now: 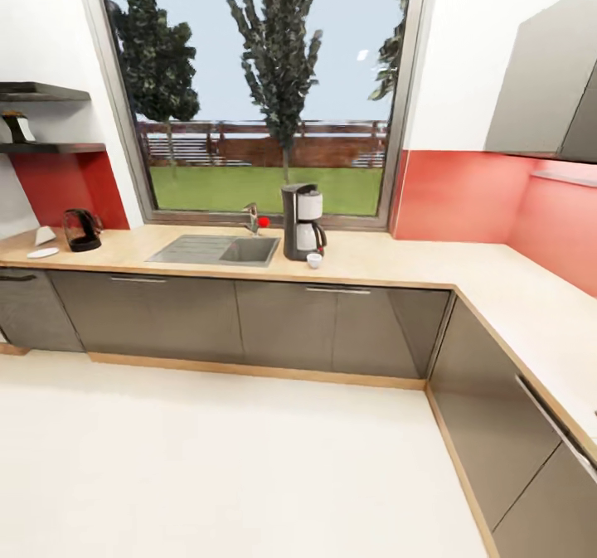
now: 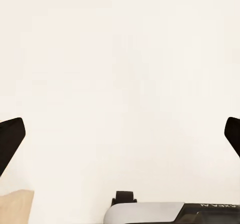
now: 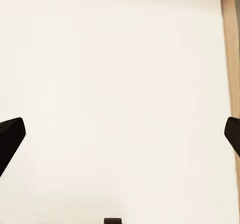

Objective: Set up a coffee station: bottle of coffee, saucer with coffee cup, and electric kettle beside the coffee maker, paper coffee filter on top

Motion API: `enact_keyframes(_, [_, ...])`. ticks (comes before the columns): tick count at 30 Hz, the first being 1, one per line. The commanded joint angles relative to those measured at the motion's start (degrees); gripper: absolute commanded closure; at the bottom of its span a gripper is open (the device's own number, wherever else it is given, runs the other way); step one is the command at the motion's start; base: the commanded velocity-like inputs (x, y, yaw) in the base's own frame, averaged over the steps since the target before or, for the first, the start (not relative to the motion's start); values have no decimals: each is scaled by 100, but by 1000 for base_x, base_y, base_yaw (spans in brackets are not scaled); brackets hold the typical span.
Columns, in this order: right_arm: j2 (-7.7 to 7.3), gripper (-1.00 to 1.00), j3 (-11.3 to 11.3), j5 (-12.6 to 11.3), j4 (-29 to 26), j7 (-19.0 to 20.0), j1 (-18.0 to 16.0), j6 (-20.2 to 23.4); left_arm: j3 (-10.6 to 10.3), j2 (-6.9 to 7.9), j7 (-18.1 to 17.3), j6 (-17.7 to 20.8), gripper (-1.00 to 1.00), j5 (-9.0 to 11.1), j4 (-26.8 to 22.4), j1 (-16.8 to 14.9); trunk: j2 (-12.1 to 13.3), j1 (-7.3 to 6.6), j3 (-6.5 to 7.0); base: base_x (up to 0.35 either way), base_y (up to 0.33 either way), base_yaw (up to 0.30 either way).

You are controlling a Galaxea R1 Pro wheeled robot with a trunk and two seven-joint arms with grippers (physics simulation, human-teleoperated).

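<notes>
bare kitchen countertop (image 1: 398,264) right of coffee maker (image 1: 302,221), coffee cup (image 1: 314,260) just before it, sink (image 1: 217,249) at left

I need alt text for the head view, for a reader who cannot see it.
A coffee maker stands on the kitchen countertop right of the sink, a coffee cup before it. Far left: electric kettle, saucer, paper coffee filter.

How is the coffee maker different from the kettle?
The coffee maker is tall and boxy, grey with a white top part; the electric kettle is short, round and mostly dark. The coffee maker stands right of the sink, the kettle far to its left. Both stand upright on the kitchen countertop.
</notes>
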Motion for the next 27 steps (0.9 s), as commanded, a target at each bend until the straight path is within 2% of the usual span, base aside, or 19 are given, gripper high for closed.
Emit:
enact_keyframes(1, [-1,-100,2,5,1,-1,-3,-17,4,-1,4,-16,-100,7,6,-6,-11,7,-13,338,0,277])
enact_keyframes(27, [5,-100,2,5,1,-1,-3,-17,6,-1,4,-10,-100,7,6,-9,-11,7,9,338,0,275])
